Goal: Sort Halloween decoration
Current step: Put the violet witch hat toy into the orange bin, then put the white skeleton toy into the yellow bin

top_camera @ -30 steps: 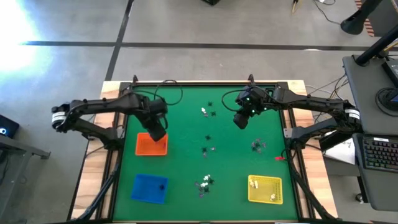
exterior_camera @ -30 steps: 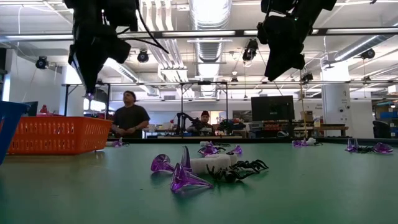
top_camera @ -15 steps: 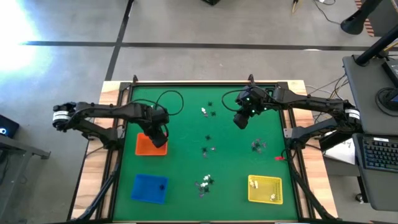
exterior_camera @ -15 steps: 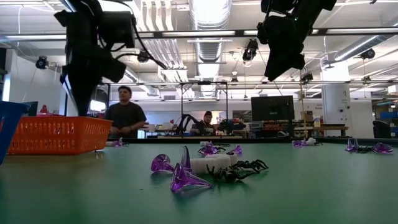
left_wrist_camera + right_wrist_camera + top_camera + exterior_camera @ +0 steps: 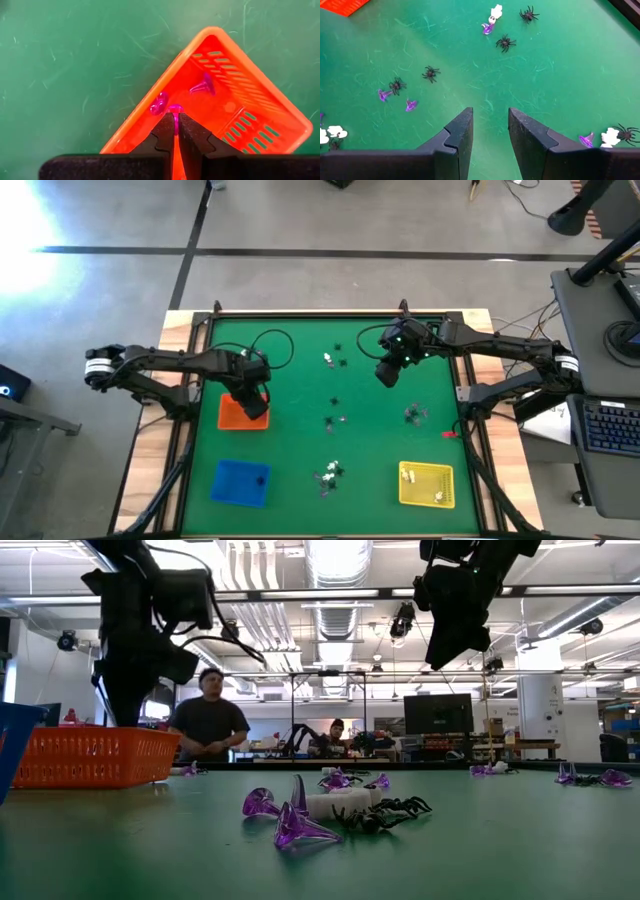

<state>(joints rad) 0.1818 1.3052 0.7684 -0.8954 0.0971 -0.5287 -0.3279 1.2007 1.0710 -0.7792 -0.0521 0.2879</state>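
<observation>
My left gripper (image 5: 174, 120) has its fingers pinched on a small purple trinket (image 5: 175, 109), which sticks out just past the tips, over the inside of the orange tray (image 5: 260, 102). Two more purple trinkets lie on the tray floor just beyond it: a rounded one (image 5: 159, 102) right beside the held piece and a hat-shaped one (image 5: 203, 86) a little farther in. From above I see that gripper (image 5: 251, 406) over the orange tray (image 5: 232, 416) on the left side of the green mat (image 5: 290, 440). From table height the left arm (image 5: 135, 635) reaches down behind the tray's rim (image 5: 90, 757), so its tips are hidden there. My right gripper (image 5: 490, 125) hangs above the mat with its fingers apart and nothing between them; from above it (image 5: 387, 373) sits over the far middle of the mat. Below it loose pieces are scattered: black spiders (image 5: 505, 43), small purple hats (image 5: 410, 105) and a white ghost (image 5: 495, 11). Other clusters lie at mid-mat (image 5: 335, 421), towards the right edge (image 5: 414, 415) and near the front (image 5: 328, 474). The blue tray (image 5: 240, 481) sits front left and the yellow tray (image 5: 425, 484) front right, the yellow one with a few pale bits in it. Low down, a purple hat (image 5: 296, 823) and a spider (image 5: 385, 814) lie closest to the camera, and a person (image 5: 209, 723) stands in the room behind.
</observation>
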